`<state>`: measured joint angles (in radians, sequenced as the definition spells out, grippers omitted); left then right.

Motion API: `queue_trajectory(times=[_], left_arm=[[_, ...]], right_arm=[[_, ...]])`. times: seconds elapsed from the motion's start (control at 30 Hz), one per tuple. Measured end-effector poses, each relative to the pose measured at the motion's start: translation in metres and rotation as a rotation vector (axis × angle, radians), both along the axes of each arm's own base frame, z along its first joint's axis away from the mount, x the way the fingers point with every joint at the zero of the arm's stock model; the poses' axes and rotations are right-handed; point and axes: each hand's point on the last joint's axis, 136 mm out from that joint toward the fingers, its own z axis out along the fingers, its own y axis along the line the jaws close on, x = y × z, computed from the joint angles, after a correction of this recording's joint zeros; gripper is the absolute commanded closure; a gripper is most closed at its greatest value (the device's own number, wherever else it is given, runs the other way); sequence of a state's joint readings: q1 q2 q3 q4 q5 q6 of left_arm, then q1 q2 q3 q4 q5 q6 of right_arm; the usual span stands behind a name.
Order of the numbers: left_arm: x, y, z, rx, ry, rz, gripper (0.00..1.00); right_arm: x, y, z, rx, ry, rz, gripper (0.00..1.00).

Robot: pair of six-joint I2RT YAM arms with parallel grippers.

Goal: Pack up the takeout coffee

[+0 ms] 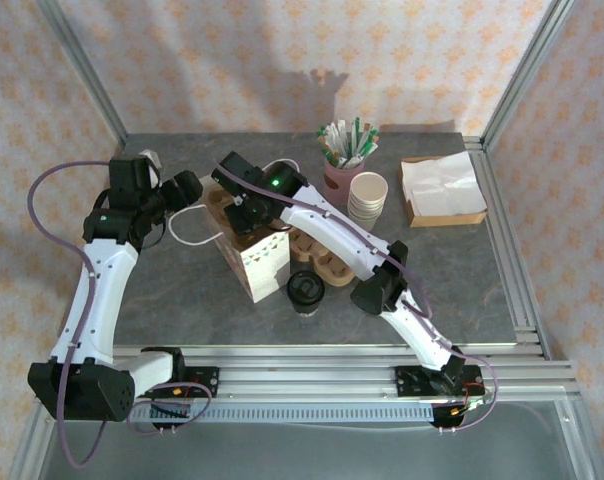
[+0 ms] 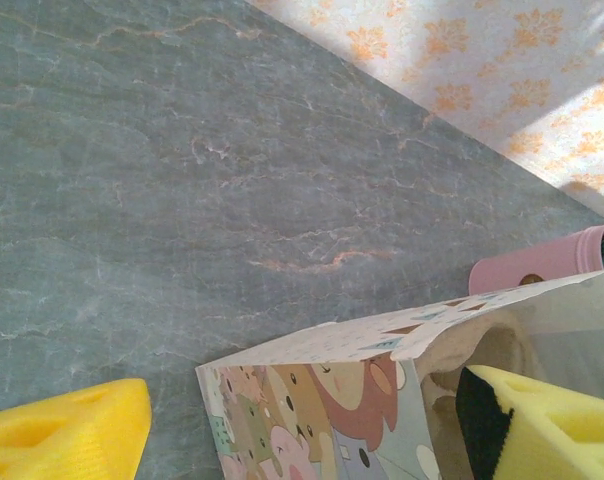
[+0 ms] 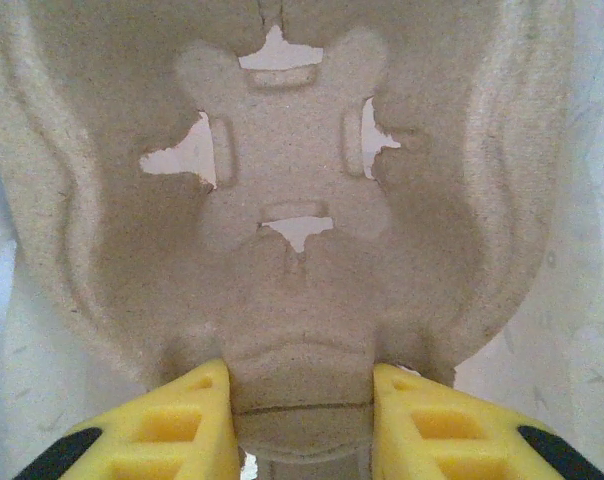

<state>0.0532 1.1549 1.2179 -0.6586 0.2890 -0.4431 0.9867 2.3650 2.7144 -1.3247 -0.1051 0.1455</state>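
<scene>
Coffee cup (image 1: 305,290) with a black lid stands upright on the gray table (image 1: 182,300). It is just beside the paper bag (image 1: 262,265), at the bag's near right corner, and no gripper touches it.

The bag is white with cartoon animals on its side, and it stands open at the top.

The right gripper (image 3: 302,390) reaches down into the bag. Its yellow fingers (image 3: 172,425) are set narrow and pinch the edge of a brown cup tray (image 3: 292,200). The white bag walls show on both sides of the tray.

The left gripper (image 2: 307,405) is at the far left side of the bag. Its jaws are wide and hold nothing. One yellow finger is inside the bag's mouth, and the other is outside, apart from the bag wall.

A second tray (image 1: 327,260) lies just right of the bag, under the right arm. Behind the bag, to the right, are a pink cup (image 1: 340,180) full of sticks, a stack of white cups (image 1: 368,197) and a box of napkins (image 1: 442,190).
</scene>
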Motion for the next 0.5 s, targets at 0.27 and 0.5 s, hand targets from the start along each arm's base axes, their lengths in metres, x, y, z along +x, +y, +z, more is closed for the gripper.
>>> queue_trajectory(times=[0.27, 0.5], left_arm=[[0.0016, -0.0029, -0.0032, -0.011, -0.004, -0.014, 0.21], [0.002, -0.0032, -0.0055, -0.012, -0.003, -0.015, 0.21]], right_arm=[[-0.0005, 0.0006, 0.0005, 0.007, 0.005, -0.007, 0.7], [-0.0029, 0.0024, 0.0019, 0.003, -0.007, -0.005, 0.7]])
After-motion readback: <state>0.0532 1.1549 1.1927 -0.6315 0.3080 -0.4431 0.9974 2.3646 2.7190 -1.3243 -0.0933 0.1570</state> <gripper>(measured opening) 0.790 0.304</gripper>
